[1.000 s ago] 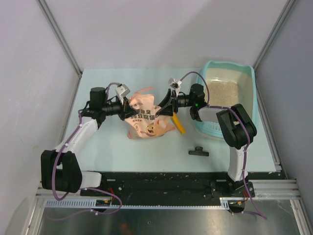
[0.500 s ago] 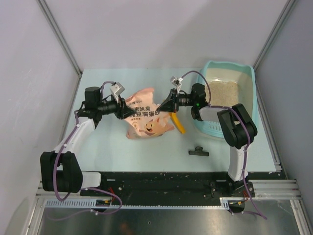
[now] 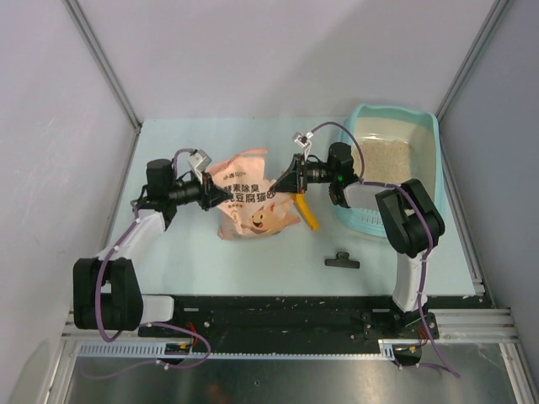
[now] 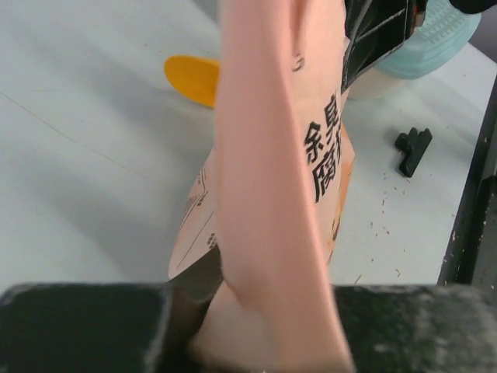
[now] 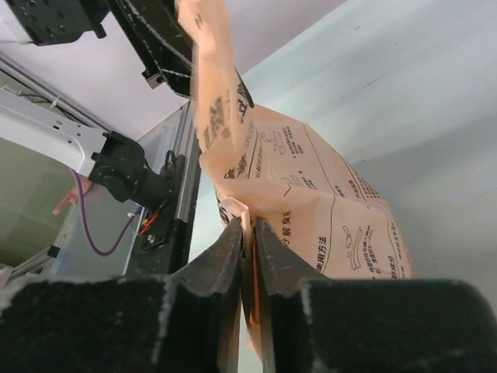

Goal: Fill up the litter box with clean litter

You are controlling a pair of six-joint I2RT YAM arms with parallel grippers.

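With our left gripper [image 3: 210,193] and right gripper [image 3: 285,186] each clamped on an edge of the bag [image 3: 253,202], we should keep it in place, clear of the litter box [image 3: 434,160] at far right, where clean litter [image 3: 383,160] lies, and take a new grip with the right gripper before tipping.

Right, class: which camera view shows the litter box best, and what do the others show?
Top external: nearly all the litter box shows, clean litter inside. Left wrist catches only its slotted end; right wrist shows none.
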